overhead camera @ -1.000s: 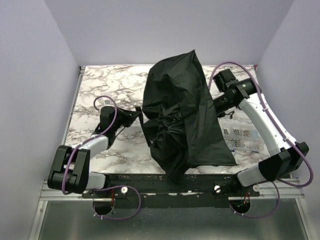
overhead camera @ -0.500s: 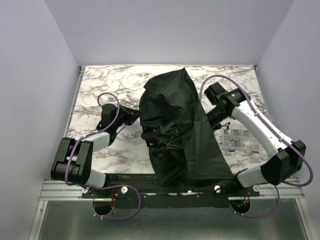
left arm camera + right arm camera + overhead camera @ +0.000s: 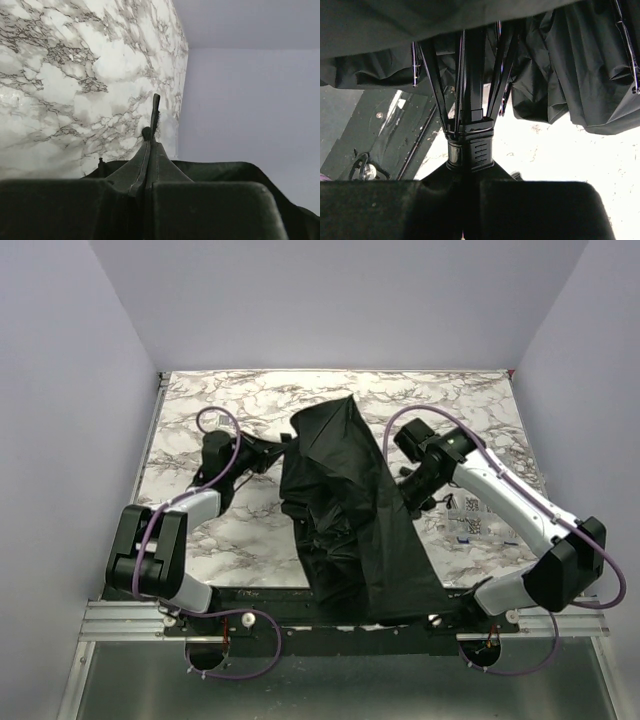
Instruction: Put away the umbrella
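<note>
Umbrella [image 3: 345, 510] canopy narrower, right arm [image 3: 500, 490] swung inward

On the table [image 3: 240, 400], umbrella [image 3: 345, 502] between left arm [image 3: 190, 510] and right arm [image 3: 500, 485]

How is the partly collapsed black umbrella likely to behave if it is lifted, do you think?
The umbrella drapes in loose folds, so it is probably floppy and shifting. Its thin ribs look bendable, perhaps fragile; likely light for its bulk.
</note>
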Tool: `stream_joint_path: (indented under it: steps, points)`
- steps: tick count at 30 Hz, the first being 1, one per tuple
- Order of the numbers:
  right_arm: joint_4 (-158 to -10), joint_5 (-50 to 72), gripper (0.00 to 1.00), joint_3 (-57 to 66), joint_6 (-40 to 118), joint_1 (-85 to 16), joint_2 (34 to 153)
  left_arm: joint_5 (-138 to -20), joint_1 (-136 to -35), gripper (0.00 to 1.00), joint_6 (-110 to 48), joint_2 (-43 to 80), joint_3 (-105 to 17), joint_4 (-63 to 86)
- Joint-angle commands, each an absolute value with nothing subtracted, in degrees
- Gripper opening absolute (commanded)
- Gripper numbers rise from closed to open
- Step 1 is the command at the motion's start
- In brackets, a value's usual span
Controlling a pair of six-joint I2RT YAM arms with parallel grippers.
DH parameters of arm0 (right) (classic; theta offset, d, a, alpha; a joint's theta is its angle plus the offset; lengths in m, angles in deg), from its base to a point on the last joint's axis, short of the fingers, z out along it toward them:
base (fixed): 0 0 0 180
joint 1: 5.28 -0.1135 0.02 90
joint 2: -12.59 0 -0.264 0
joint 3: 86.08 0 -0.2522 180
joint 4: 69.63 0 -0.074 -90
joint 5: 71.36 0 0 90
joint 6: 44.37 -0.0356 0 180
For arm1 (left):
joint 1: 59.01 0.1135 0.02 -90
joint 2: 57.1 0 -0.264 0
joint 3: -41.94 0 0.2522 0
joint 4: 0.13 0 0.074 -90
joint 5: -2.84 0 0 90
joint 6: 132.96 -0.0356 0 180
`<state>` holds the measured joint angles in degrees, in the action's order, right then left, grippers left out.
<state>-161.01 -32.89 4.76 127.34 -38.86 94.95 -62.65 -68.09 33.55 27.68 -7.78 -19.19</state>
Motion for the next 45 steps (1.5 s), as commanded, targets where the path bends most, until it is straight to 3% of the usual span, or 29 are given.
stream_joint_path:
  steps: [1,7,16,23,28,32,37,45]
  points:
    - [-161.37,-36.33,0.0,4.59,128.42,-40.0,94.4,-61.98,-67.91,0.0,31.75,29.83,-9.35,-18.88]
    - [-156.2,-35.06,0.0,12.09,126.11,-40.94,97.65,-58.93,-69.47,0.0,30.85,31.74,-11.96,-21.17]
    - [-139.73,-21.4,0.0,13.87,111.13,-43.67,99.43,-54.64,-71.93,0.0,30.99,33.48,-14.43,-24.86]
    - [-139.38,-13.82,0.0,6.78,111.7,-43.75,102.66,-53.27,-71.93,0.0,32.05,35.62,-19.23,-27.99]
    - [-137.91,-7.32,0.0,1.29,115.52,-43.6,106.66,-53.26,-71.84,0.0,26.74,37.39,-27.38,-21.06]
    - [-135.98,-11.5,0.0,-0.14,117.11,-43.58,110.87,-54.17,-71.35,0.0,20.64,39.54,-32.15,-12.86]
    - [-132.39,-11.62,0.0,5.4,118.19,-42.63,117.59,-54.72,-69.44,0.0,19.19,39.8,-29.24,-14.33]
    - [-144.24,-22.55,0.0,-1.04,119.86,-39.21,129.25,-53.04,-68.41,0.0,12.46,43.03,-29.84,-14.99]
